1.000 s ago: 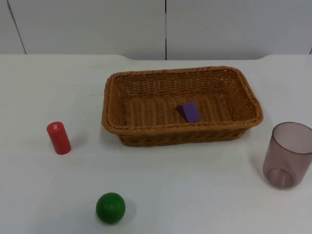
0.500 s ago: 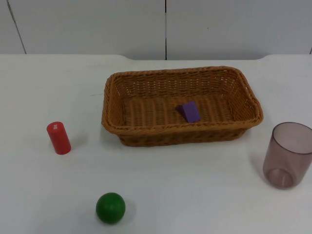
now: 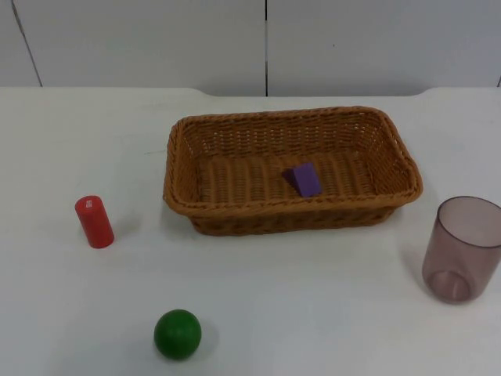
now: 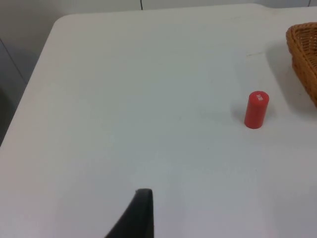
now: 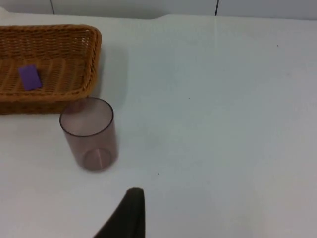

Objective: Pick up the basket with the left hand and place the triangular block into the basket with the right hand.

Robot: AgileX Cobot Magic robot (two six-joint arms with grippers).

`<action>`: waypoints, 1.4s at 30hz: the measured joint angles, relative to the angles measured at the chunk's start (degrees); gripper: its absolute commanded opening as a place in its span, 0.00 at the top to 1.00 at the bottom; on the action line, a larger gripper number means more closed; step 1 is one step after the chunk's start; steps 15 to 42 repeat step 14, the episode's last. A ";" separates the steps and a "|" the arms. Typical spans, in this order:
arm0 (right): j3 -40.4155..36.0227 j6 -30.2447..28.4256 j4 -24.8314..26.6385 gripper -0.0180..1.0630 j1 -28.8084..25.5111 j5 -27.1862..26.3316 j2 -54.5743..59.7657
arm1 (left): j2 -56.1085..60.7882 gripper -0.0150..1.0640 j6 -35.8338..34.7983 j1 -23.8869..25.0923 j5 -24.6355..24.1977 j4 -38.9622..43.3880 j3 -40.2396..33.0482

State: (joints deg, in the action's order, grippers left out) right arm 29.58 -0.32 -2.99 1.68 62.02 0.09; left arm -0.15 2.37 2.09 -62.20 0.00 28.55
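Nothing has shifted since the earlier frames. Block [image 3: 306, 179] lies inside the basket [image 3: 235, 211] on the bench [image 3: 313, 313] — its long axis seemingly front to back. Task looks finished; both arms wait off the bench, pincer states impossible to tell — no next move needed.

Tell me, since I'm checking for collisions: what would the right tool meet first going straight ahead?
Probably bare table; the cup and basket sit off to one side, though depth is unclear.

One basket [image 3: 291, 170], one purple triangular block [image 3: 306, 179], one red cylinder [image 3: 94, 222], one green ball [image 3: 178, 334], one cup [image 3: 462, 249].
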 measured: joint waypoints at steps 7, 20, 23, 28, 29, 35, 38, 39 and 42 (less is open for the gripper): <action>0.00 0.32 -0.10 0.01 0.00 0.00 0.00 | 0.00 0.01 0.00 0.00 0.00 0.00 0.00; 0.00 -0.39 0.23 0.01 0.00 0.00 0.00 | 0.00 0.01 0.00 0.00 0.00 0.00 0.00; 0.00 -0.39 0.23 0.01 0.00 0.00 0.00 | 0.00 0.01 0.00 0.00 0.00 0.00 0.00; 0.00 -0.39 0.23 0.01 0.00 0.00 0.00 | 0.00 0.01 0.00 0.00 0.00 0.00 0.00; 0.00 -0.39 0.23 0.01 0.00 0.00 0.00 | 0.00 0.01 0.00 0.00 0.00 0.00 0.00; 0.00 -0.39 0.23 0.01 0.00 0.00 0.00 | 0.00 0.01 0.00 0.00 0.00 0.00 0.00; 0.00 -0.39 0.23 0.01 0.00 0.00 0.00 | 0.00 0.01 0.00 0.00 0.00 0.00 0.00; 0.00 -0.39 0.23 0.01 0.00 0.00 0.00 | 0.00 0.01 0.00 0.00 0.00 0.00 0.00; 0.00 -0.39 0.23 0.01 0.00 0.00 0.00 | 0.00 0.01 0.00 0.00 0.00 0.00 0.00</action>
